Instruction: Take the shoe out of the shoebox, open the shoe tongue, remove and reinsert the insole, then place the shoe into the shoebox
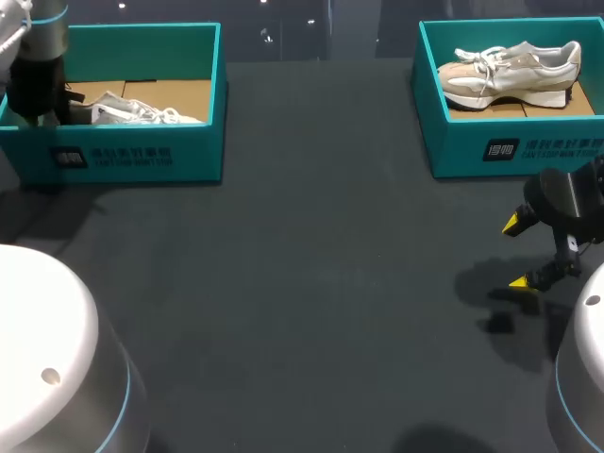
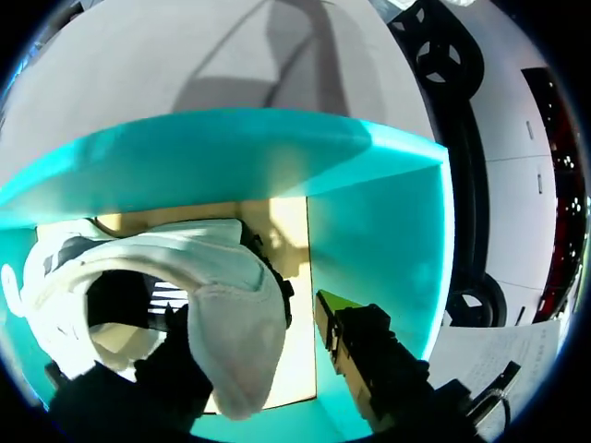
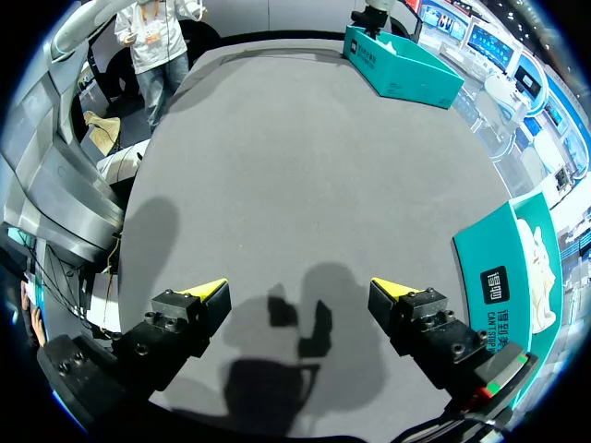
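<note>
A white shoe (image 1: 142,112) lies in the left teal shoebox (image 1: 132,156). My left arm (image 1: 38,85) reaches down into that box at the shoe's heel end. In the left wrist view my left gripper (image 2: 249,323) straddles the heel of the white shoe (image 2: 222,277). One dark finger is at the shoe's opening. The other finger (image 2: 331,309) stands clear of the shoe beside the box wall (image 2: 379,231), so the gripper is open. A beige and white shoe (image 1: 510,71) lies in the right shoebox (image 1: 510,151). My right gripper (image 1: 516,253) (image 3: 297,291) hangs open over bare table, holding nothing.
The dark table (image 1: 321,283) stretches between the two boxes. In the right wrist view the right shoebox (image 3: 503,277) sits close beside my right gripper, and the left shoebox (image 3: 397,65) is far ahead.
</note>
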